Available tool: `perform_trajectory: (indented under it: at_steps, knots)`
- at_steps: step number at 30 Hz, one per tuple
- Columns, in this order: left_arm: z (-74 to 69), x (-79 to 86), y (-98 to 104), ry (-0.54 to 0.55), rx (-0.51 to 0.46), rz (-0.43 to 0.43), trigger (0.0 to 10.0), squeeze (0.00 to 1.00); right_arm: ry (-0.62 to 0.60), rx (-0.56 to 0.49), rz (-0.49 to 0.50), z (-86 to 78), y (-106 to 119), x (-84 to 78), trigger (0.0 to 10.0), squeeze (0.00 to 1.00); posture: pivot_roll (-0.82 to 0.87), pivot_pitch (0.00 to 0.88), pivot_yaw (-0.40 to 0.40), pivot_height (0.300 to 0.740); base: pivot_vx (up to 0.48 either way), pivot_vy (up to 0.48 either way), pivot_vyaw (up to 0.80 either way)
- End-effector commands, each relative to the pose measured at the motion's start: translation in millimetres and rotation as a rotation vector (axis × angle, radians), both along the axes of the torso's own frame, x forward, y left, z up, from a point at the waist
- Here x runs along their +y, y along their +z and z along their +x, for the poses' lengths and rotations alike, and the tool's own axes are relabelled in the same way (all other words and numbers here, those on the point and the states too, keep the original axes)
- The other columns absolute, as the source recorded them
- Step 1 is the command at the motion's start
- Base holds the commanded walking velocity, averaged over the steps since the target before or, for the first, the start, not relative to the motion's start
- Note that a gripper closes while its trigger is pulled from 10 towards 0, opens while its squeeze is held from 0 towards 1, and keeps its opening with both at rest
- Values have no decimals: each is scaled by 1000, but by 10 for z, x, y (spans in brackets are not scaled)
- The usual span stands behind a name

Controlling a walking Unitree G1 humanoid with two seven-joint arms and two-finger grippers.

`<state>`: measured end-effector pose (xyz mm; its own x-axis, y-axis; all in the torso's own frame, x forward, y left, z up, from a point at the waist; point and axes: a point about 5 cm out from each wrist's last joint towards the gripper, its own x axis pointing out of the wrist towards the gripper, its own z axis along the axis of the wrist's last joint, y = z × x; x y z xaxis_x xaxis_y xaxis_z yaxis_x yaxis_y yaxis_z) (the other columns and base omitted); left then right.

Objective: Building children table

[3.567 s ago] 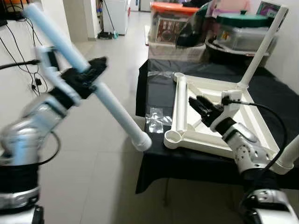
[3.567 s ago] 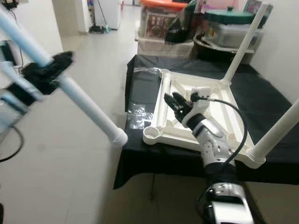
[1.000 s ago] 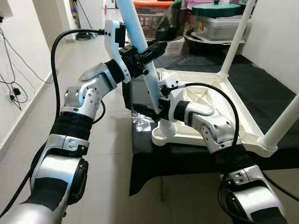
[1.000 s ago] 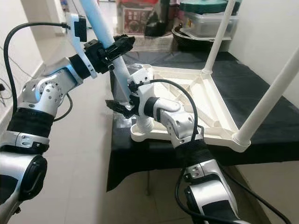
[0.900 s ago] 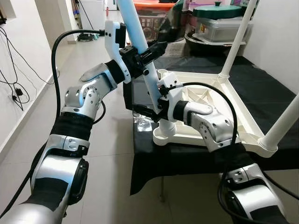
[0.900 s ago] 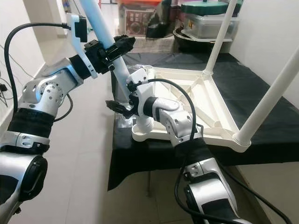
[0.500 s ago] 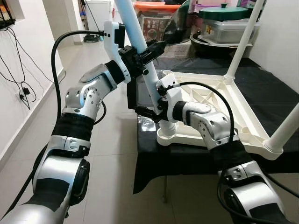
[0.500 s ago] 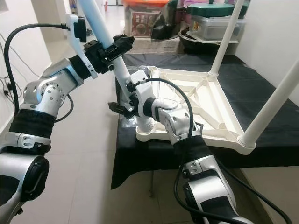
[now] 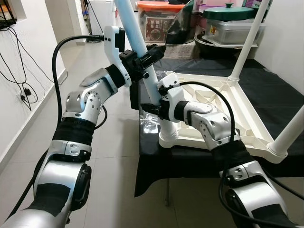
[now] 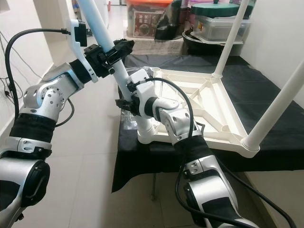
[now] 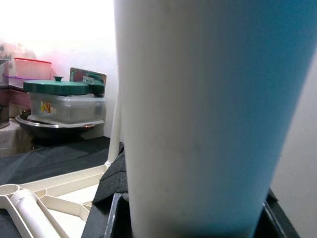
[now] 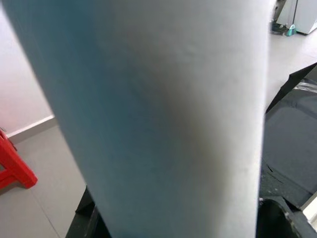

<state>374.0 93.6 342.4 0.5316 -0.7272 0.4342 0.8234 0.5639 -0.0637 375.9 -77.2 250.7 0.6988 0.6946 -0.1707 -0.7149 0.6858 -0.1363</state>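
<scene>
A white table top (image 9: 237, 128) lies upside down on a black-draped table (image 9: 266, 90). Two white legs stand in it, one at the far corner (image 9: 247, 45) and one at the near right corner (image 9: 290, 134). A third pale leg (image 9: 135, 38) slants up to the left from the near-left corner socket (image 9: 167, 138). My left gripper (image 9: 147, 54) is shut on this leg high up. My right gripper (image 9: 151, 108) is shut on it lower down, just above the socket. The same leg looms close in the left wrist view (image 11: 198, 124) and the right wrist view (image 12: 163, 124).
Behind the table stand an orange-lidded box (image 9: 159, 19) and a green-lidded container (image 9: 230, 21). Clear tape is stuck on the cloth by the socket. Cables (image 9: 19, 71) hang on the left wall above open tiled floor (image 9: 109, 166).
The leg's lower end has come down onto the near-left corner socket. My right gripper's fingers have drawn in against the leg. The camera has shifted slightly.
</scene>
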Motion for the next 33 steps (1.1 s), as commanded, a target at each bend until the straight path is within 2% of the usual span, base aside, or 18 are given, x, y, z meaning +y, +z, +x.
perform_trajectory:
  at_steps: [1, 3, 4, 10, 13, 15, 16, 20, 21, 22, 23, 24, 25, 27, 28, 30, 31, 33]
  knots:
    - [19, 7, 34, 4, 3, -38, 10000, 0, 32, -10, 53, -8, 89, 60, 0, 0, 43, 0, -14, 740, 0, 0, 0]
    - [35, 25, 31, 19, 9, -38, 10000, 0, 30, -8, 53, -8, 79, 51, 0, 0, 44, 0, -17, 740, 0, 0, 0]
    - [72, 77, 24, 70, 21, -58, 10000, 1000, 16, -1, 65, -2, 65, 30, 0, 0, 42, 0, -15, 740, 0, 0, 0]
    - [29, 96, 47, 77, -11, -77, 10000, 1000, 23, -4, 86, -14, 56, 14, 0, 0, 39, 0, -18, 740, 0, 0, 0]
    - [0, 90, 15, 124, -24, -32, 10000, 1000, 14, -22, 101, -1, 87, -24, 0, 0, 39, 0, -19, 740, 0, 0, 0]
    - [0, 90, 15, 124, -24, -32, 10000, 1000, 14, -22, 101, -1, 87, -24, 0, 0, 39, 0, -19, 740, 0, 0, 0]
    - [-20, 95, 12, 126, -28, -30, 10000, 0, 7, -28, 103, 7, 93, -45, 0, 0, 37, 0, -20, 740, 0, 0, 0]
    - [-59, 116, 30, 121, -33, -55, 10000, 0, -11, -40, 104, 27, 96, -87, 0, 0, 37, 0, -22, 740, 0, 0, 0]
    - [-128, 147, 72, 115, -50, -91, 10000, 0, -47, -58, 113, 62, 102, -161, 0, 0, 39, 0, -22, 740, 0, 0, 0]
    - [-209, 190, 112, 129, -65, -134, 10000, 0, -132, -93, 158, 135, 152, -297, 0, 0, 48, 0, -36, 740, 0, 0, 0]
    - [-209, 190, 112, 129, -65, -134, 10000, 0, -132, -93, 158, 135, 152, -297, 0, 0, 48, 0, -36, 740, 0, 0, 0]
    - [-276, 225, 132, 146, -75, -160, 10000, 0, -211, -129, 203, 191, 211, -416, 0, 0, 49, 0, -37, 740, 0, 0, 0]
    - [-276, 225, 132, 146, -75, -160, 10000, 0, -211, -129, 203, 191, 211, -416, 0, 0, 49, 0, -37, 740, 0, 0, 0]
    - [-369, 304, 94, 219, -63, -219, 10000, 0, -342, -186, 324, 256, 364, -621, 0, 0, 50, 0, -40, 740, 0, 0, 0]
    - [-369, 304, 94, 219, -63, -219, 10000, 0, -342, -186, 324, 256, 364, -621, 0, 0, 50, 0, -40, 740, 0, 0, 0]
    - [-426, 335, -12, 263, -41, -224, 10000, 0, -377, -218, 386, 253, 438, -689, 0, 0, 52, 0, -42, 740, 0, 0, 0]
    - [-426, 335, -12, 263, -41, -224, 10000, 0, -377, -218, 386, 253, 438, -689, 0, 0, 52, 0, -42, 740, 0, 0, 0]
    - [-517, 347, -289, 338, 32, -233, 10000, 0, -372, -242, 418, 213, 436, -689, 0, 0, 53, 0, -52, 740, 0, 0, 0]
